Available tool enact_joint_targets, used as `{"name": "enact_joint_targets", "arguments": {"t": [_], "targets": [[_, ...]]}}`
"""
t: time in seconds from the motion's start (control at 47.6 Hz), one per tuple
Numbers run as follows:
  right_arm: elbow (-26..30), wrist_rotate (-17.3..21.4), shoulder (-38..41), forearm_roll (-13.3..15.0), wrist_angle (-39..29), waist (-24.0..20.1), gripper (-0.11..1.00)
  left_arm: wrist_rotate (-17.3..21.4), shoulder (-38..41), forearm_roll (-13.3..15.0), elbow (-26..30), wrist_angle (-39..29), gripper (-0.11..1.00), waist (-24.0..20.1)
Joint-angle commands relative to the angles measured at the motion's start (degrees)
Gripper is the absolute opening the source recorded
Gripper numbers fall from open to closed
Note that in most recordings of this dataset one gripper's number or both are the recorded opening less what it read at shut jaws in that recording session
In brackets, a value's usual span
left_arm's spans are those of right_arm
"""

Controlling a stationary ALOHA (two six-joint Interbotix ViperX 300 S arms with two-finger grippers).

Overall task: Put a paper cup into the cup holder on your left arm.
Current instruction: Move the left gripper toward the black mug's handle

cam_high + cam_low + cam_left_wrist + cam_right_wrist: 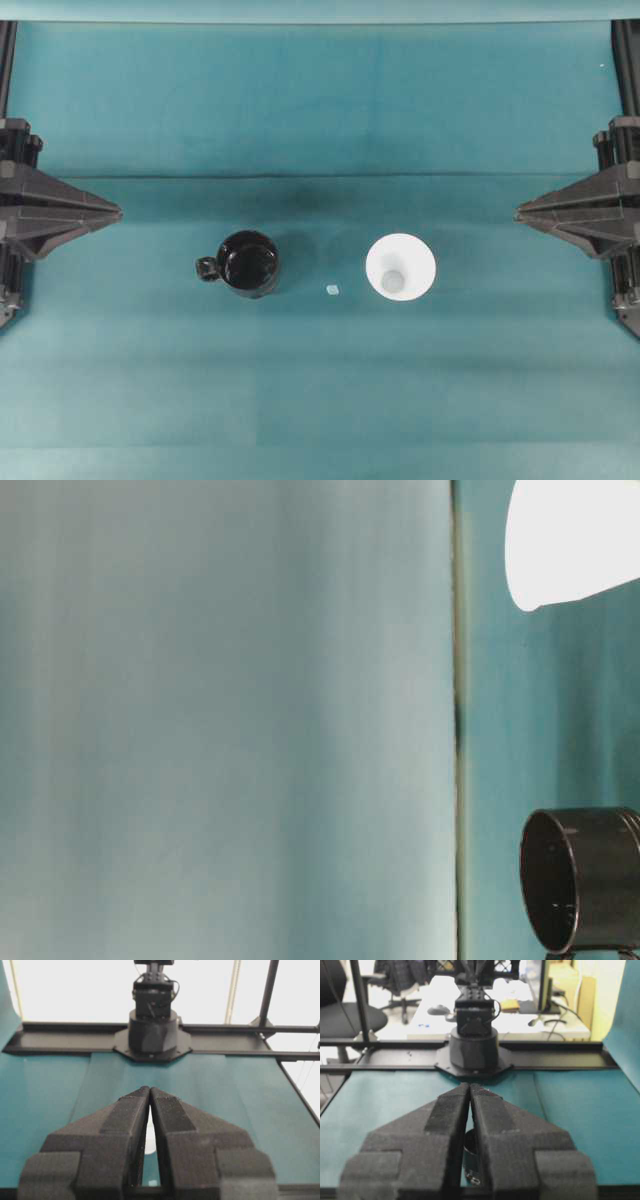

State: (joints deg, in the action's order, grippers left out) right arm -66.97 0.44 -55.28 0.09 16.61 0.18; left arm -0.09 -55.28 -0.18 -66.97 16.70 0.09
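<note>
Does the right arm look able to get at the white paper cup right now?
Probably yes: the paper cup stands alone on the teal cloth, with nothing between it and the right gripper, whose jaws are shut.

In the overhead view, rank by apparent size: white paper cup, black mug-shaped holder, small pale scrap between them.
1. White paper cup and glossy black mug-shaped holder: too alike to rank.
2. Small pale scrap: clearly smallest.

Cup holder [249, 263] left, paper cup [400, 267] right, well apart; small scrap [333, 290], perhaps tape, between.
</note>
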Motion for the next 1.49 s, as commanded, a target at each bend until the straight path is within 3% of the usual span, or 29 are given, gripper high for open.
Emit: {"name": "enact_joint_targets", "arguments": {"t": [0.0, 0.147, 0.315, 0.63, 1.03, 1.471], "targets": [[0.88, 0.62, 0.79, -0.44, 0.35, -0.35, 0.16, -1.76, 2.46, -0.62, 2.11, -2.02, 0.16, 1.58], [2.99, 3.25, 2.64, -2.02, -7.21, -0.35, 0.07, -4.13, 6.42, -0.62, 4.22, -7.21, 0.03, 2.29], [4.92, 6.33, 4.13, -1.93, -19.60, -0.35, 0.04, -4.83, 10.55, -0.53, 4.66, -10.63, 0.03, 2.37], [5.80, 10.63, 6.59, -2.02, -32.26, -0.26, 0.03, -4.92, 21.88, -0.62, 7.03, -24.79, 0.03, 3.52], [5.89, 12.22, 10.11, -1.93, -33.93, -0.26, 0.03, -4.92, 29.00, -0.62, 7.82, -25.75, 0.03, 3.43], [5.89, 12.22, 10.02, -1.93, -34.01, -0.26, 0.03, -7.65, 29.79, -0.62, 7.29, -25.93, 0.04, 1.23]]}}
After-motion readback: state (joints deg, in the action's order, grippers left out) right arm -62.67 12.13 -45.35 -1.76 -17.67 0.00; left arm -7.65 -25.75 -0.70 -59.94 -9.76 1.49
